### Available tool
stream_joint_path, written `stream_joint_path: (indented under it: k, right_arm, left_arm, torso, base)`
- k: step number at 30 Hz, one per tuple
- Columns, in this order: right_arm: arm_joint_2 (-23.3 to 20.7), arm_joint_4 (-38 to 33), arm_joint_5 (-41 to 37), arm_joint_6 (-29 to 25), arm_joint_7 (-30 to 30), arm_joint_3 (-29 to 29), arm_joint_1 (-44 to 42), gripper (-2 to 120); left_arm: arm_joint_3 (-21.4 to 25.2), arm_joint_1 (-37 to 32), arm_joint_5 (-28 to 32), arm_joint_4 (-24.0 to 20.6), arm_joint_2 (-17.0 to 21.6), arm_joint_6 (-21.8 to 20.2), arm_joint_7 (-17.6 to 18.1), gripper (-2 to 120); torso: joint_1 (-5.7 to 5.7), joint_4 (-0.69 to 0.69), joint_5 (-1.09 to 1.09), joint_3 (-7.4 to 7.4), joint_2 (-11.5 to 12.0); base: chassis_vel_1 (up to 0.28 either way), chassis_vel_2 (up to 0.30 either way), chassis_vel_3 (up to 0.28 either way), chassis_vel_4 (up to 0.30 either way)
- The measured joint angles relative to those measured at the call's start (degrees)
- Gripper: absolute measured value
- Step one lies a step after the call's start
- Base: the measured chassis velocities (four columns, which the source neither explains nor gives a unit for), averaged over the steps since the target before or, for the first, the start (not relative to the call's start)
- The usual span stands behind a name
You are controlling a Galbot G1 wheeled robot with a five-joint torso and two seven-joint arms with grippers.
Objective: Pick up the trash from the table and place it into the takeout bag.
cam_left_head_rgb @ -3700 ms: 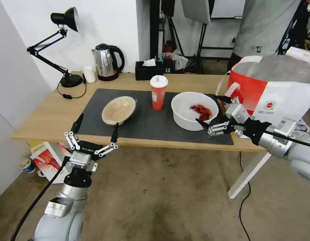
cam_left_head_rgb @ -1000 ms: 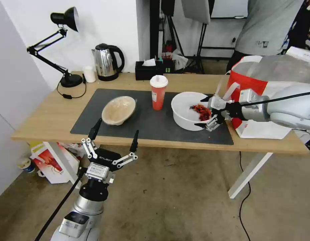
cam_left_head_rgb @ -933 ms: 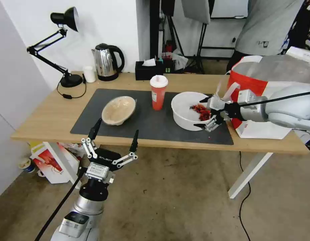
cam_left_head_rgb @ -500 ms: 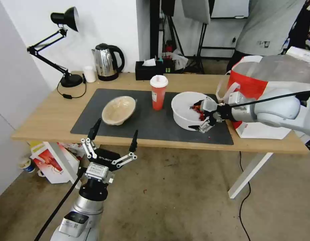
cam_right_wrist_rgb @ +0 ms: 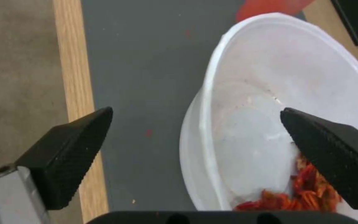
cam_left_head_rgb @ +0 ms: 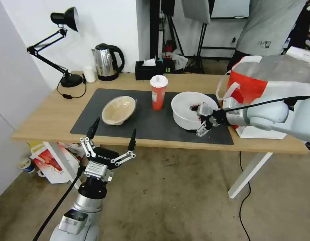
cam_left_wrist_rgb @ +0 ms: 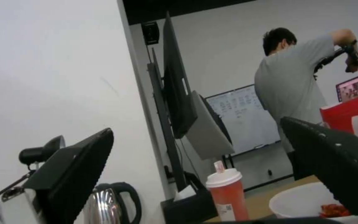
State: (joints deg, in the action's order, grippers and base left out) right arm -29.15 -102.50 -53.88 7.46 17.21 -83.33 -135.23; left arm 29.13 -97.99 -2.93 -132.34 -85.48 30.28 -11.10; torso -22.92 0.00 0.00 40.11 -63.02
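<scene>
**Right claw straddles the near rim of the white bowl**

The right gripper (cam_left_head_rgb: 197, 119) reaches in from the takeout-bag side with its jaws spread wide, and the wall of the big white round bowl with red food scraps (cam_left_head_rgb: 186, 112) runs between its two fingers. In the right wrist view one black fingertip (cam_right_wrist_rgb: 69, 152) hangs outside the bowl (cam_right_wrist_rgb: 295, 102), over the large dark grey mat (cam_right_wrist_rgb: 146, 77), while the other sits inside above the red scraps (cam_right_wrist_rgb: 307, 189) (nothing is pinched yet). So the rim crosses the line of closure roughly square-on; closing should likely pinch the wall.

The bowl stands on the mat of the long light-wood table (cam_left_head_rgb: 44, 117), just beside the large red-and-white boxy takeout bag (cam_left_head_rgb: 252, 87) at the robot's right, so the right arm is plainly the nearer one.

The tall red cup with white lid (cam_left_head_rgb: 158, 92) and the shallow beige bowl (cam_left_head_rgb: 118, 109) stand farther left. The left gripper (cam_left_head_rgb: 111, 132) waits in front of the table's front edge, higher than the tabletop, fingers wide apart.
</scene>
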Motion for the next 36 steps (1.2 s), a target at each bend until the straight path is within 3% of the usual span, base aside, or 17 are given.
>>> stream_joint_path:
  k: [18, 25, 29, 33, 36]
  right_arm:
    - [-0.95, 3.03, 0.25, 0.07, 1.18, -1.21, -2.96, 100]
    - [-1.67, 4.14, 0.19, 0.26, 2.04, -2.05, -3.72, 83]
    - [-2.23, 5.18, -0.01, 0.32, 2.80, -3.06, -4.73, 60]
    - [-2.47, 5.55, -0.13, 0.34, 2.99, -3.34, -5.09, 51]
    - [-2.66, 5.92, -0.37, 0.37, 3.41, -3.42, -5.25, 34]
  left_arm:
    - [0.79, -0.34, 0.34, -0.13, 0.08, 0.46, -0.37, 100]
    - [1.00, -0.64, 0.38, -0.39, 0.08, 0.62, -0.40, 100]
    - [1.51, -0.95, 0.47, -0.62, 0.14, 0.90, -0.42, 100]
    - [1.63, -0.97, 0.62, -0.71, 0.23, 0.95, -0.43, 100]
    - [1.59, -0.72, 0.69, -0.72, 0.26, 0.95, -0.45, 100]
  torso:
    - [0.00, 0.00, 0.00, 0.00, -0.01]
    - [0.00, 0.00, -0.01, 0.00, -0.01]
    - [0.00, 0.00, 0.00, 0.00, -0.01]
    - [0.01, 0.00, 0.00, 0.00, -0.01]
    - [0.00, 0.00, 0.00, 0.00, -0.01]
  base:
    - [0.000, 0.000, 0.000, 0.000]
    - [0.000, 0.000, 0.000, 0.000]
    - [0.000, 0.000, 0.000, 0.000]
    - [0.000, 0.000, 0.000, 0.000]
    - [0.000, 0.000, 0.000, 0.000]
